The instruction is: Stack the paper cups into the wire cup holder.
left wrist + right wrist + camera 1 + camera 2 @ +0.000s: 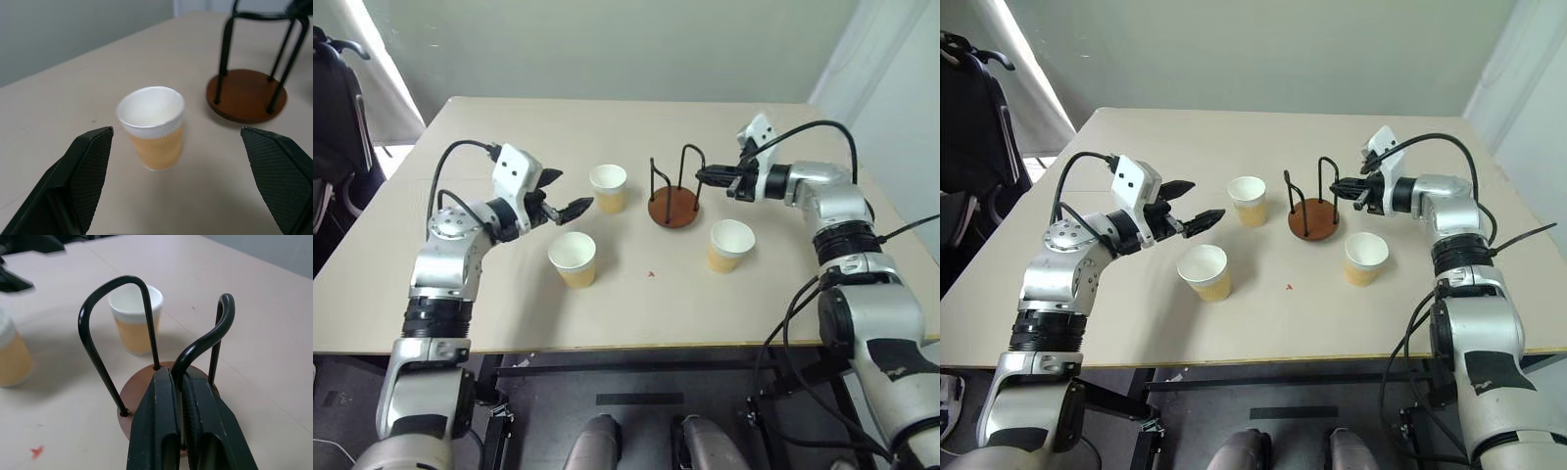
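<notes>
The right gripper (pixel 182 396) is pinching the wire cup holder (pixel 674 207) loop; the spread left gripper (pixel 178 161) should square up on the far cup (pixel 152 126).

A beige table (pixel 1263 137) fills the middle of the frame, with the wire cup holder (pixel 1313 208) standing right of centre, empty, its black loops upright on the reddish-brown base. Three paper cups stand upright and apart from one another: one (pixel 1248 200) just left of the holder, one (pixel 1205 271) lower and further left, and one (pixel 1366 258) to the holder's lower right. From the left the left gripper (pixel 1191 205) reaches in with its fingers spread, pointing toward the cup left of the holder, while from the right the right gripper (pixel 1337 188) has its fingers pressed together at the top of the holder's nearer wire loop.
</notes>
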`<state>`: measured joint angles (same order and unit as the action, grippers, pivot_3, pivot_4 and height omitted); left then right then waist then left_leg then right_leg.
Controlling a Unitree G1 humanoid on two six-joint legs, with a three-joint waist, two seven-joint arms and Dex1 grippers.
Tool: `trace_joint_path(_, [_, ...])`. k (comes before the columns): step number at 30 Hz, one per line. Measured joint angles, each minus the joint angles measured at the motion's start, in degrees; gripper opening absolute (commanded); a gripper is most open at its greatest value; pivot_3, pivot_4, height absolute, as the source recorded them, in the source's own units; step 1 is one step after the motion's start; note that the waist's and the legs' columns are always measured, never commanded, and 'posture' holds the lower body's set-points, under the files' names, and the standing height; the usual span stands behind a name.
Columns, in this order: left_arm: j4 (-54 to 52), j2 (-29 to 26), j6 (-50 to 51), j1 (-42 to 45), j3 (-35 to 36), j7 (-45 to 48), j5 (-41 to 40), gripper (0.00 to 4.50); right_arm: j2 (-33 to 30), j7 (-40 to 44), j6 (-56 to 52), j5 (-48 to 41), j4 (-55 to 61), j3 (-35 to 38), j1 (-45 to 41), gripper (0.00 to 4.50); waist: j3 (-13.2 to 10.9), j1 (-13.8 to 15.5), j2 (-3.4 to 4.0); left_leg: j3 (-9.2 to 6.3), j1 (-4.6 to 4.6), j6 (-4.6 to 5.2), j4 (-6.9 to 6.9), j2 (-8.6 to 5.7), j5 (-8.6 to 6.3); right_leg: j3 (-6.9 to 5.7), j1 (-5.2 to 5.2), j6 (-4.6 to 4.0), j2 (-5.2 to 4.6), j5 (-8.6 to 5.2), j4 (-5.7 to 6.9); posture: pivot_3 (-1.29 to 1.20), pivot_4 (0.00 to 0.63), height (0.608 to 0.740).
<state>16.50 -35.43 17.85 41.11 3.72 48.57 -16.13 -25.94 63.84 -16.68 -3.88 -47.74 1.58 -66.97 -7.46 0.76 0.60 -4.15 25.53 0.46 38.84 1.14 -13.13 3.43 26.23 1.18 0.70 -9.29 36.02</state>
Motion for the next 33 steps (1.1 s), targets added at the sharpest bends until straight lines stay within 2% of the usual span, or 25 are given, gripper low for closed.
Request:
trace_joint_path(7, [-5.1,-1.5,1.3,-1.6,-2.3,6.4,-0.9,4.5,-0.6,-0.1,-13.2,-2.8,20.5,-1.8,9.8,0.04,0.0,-0.1,0.0,-0.01,-0.01,-0.06,-0.02,0.02,0.03,-0.03,0.03,-0.02,0.03,-0.02,0.03,0.0,0.15,0.74])
trace_joint_path(11, [-8.0,-3.1,2.8,-1.6,-2.7,10.5,-2.5,4.5,-1.5,-0.5,-17.7,-4.2,28.2,-2.8,13.0,0.04,0.0,-0.2,0.0,-0.01,-0.03,-0.08,0.01,0.02,0.06,-0.02,0.02,-0.03,0.04,-0.02,0.1,0.0,0.15,0.74])
trace_joint_path(26, [-11.2,-8.2,8.0,0.9,-3.9,20.4,-5.6,4.5,-4.0,-2.7,-27.8,-10.2,48.2,-5.4,20.6,0.04,0.0,-0.2,-0.01,-0.05,-0.07,-0.08,0.07,0.04,0.07,-0.04,-0.04,-0.16,0.07,-0.1,0.09,0.0,0.15,0.74])
trace_joint_path(33, [-12.3,-9.1,9.5,0.9,-3.9,22.3,-6.9,4.5,-4.8,-3.8,-30.2,-12.2,51.9,-6.9,23.8,0.04,0.0,-0.2,0.0,-0.05,-0.07,-0.06,0.12,0.04,0.08,-0.03,-0.06,-0.18,0.07,-0.11,0.1,0.0,0.15,0.74])
